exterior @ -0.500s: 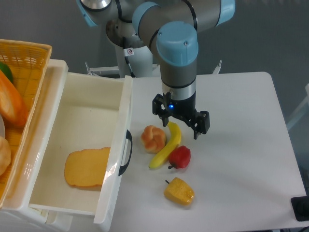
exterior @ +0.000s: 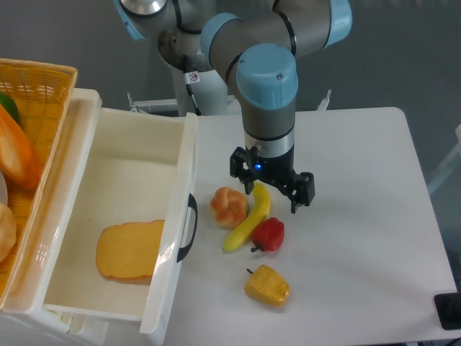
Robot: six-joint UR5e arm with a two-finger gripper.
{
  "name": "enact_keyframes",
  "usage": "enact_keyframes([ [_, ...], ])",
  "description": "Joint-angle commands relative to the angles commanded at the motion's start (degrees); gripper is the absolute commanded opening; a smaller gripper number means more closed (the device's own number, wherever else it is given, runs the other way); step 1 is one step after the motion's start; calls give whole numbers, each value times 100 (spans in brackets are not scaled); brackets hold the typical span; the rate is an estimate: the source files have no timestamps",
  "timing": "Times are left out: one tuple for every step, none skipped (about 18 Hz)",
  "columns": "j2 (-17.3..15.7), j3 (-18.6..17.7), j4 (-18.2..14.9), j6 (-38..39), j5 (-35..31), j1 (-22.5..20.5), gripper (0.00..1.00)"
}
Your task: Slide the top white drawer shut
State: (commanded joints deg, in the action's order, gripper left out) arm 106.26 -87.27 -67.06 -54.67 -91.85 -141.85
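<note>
The top white drawer (exterior: 130, 155) stands pulled out at the left, a deep glossy tray with a flat front panel and a black curved handle (exterior: 189, 227). A slice of bread (exterior: 130, 250) lies inside it. My gripper (exterior: 272, 189) hangs over the table to the right of the drawer front, above the top end of a banana (exterior: 250, 217). Its fingers (exterior: 305, 192) stand apart, open and empty. It does not touch the drawer.
A bread roll (exterior: 228, 205), a red pepper (exterior: 268, 234) and a yellow pepper (exterior: 267, 285) lie on the white table (exterior: 360, 216) beside the banana. A woven yellow basket (exterior: 32, 94) with food sits on the cabinet at far left.
The arm and gripper have shifted slightly right and down. Nothing else moved.
</note>
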Motion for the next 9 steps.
enact_keyframes([
  [0,-9,0,0,9,0,100],
  [9,-27,0,0,9,9,100],
  [17,-62,0,0,0,9,100],
  [35,-97,0,18,0,9,100],
  [44,-123,9,44,0,9,100],
  [53,-132,0,44,0,9,100],
  [96,-124,9,36,0,9,100],
  [140,-115,9,27,0,0,100],
  [167,-115,9,18,0,0,100],
])
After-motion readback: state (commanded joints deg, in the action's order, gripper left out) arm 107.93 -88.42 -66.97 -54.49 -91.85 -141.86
